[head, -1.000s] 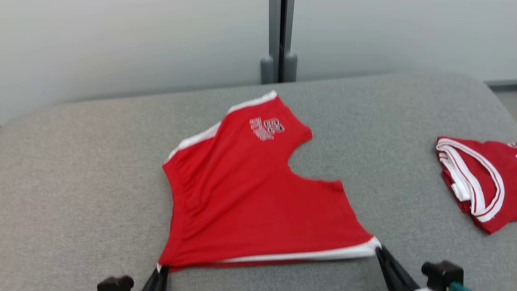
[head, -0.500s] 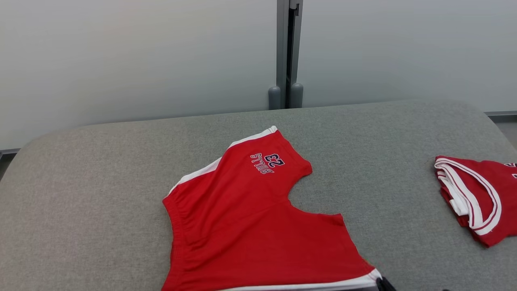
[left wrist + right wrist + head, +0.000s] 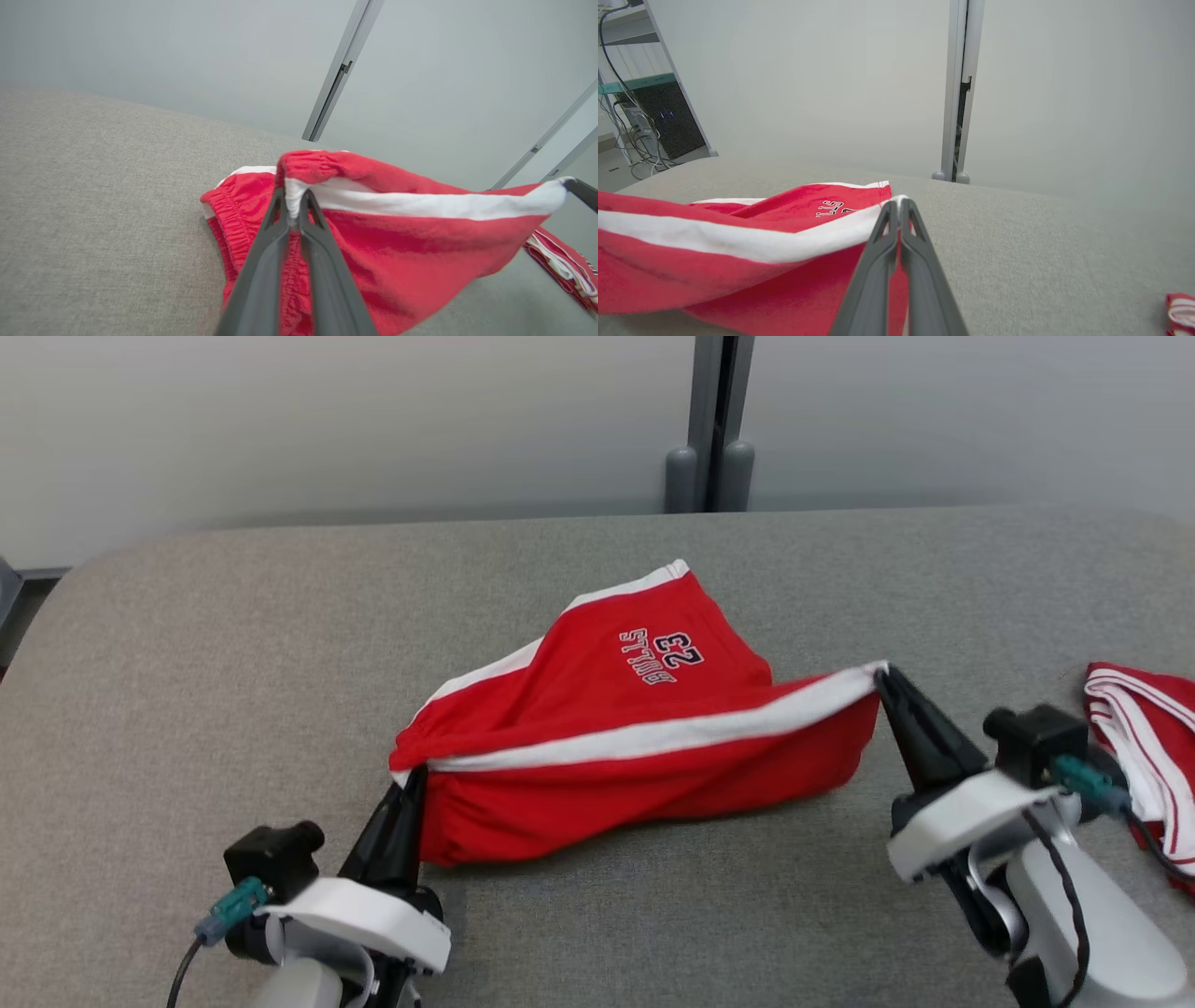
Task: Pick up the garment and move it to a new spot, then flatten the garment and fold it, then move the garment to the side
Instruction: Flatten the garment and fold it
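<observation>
Garment: red shorts (image 3: 644,747), near white-trimmed edge lifted off grey table (image 3: 187,644).
Left gripper (image 3: 414,782): pinching the shorts' left corner.
Right gripper (image 3: 882,679): pinching the shorts' right corner.

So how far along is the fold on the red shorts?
Done: red basketball shorts lie spread on the grey padded table. In hand: left gripper and right gripper pinch the white-trimmed edge's corners, raised over the rest, mid-fold. Left: lay it down, move aside.

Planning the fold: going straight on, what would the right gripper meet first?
Past the held shorts, the right gripper looks free over the cushion; probably the wall next, depth unclear.
</observation>
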Controlling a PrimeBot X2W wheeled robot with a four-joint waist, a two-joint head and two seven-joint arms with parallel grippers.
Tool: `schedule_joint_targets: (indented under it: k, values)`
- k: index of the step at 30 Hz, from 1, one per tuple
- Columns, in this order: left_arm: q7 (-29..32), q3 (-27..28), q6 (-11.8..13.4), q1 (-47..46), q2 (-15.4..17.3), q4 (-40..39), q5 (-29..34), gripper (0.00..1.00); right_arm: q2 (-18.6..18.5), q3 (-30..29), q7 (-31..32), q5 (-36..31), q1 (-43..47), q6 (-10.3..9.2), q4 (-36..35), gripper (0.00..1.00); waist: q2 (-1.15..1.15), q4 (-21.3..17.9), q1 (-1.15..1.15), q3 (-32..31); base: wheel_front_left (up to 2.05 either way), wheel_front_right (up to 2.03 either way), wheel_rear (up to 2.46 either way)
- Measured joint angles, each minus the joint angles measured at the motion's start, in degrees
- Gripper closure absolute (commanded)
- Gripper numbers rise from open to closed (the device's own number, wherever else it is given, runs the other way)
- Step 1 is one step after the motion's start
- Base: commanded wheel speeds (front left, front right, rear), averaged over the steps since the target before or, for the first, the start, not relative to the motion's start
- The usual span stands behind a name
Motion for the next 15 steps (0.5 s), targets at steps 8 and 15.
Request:
schedule_joint_targets:
  k: [8,15]
  values:
    - [-0.01,-0.18,0.00,-10.57,-0.40,3.32,-1.30,1.00,-0.38,2.37,0.00,-2.10,-18.18,0.00,9.67,1.00,0.00,3.01,0.00,6.81,0.00,0.00,0.00]
    - [0.00,-3.21,0.00,-18.41,-0.63,5.67,-6.92,1.00,-0.27,2.42,0.00,-4.55,-31.88,0.00,20.20,1.00,0.00,7.14,0.00,14.62,0.00,0.00,0.00]
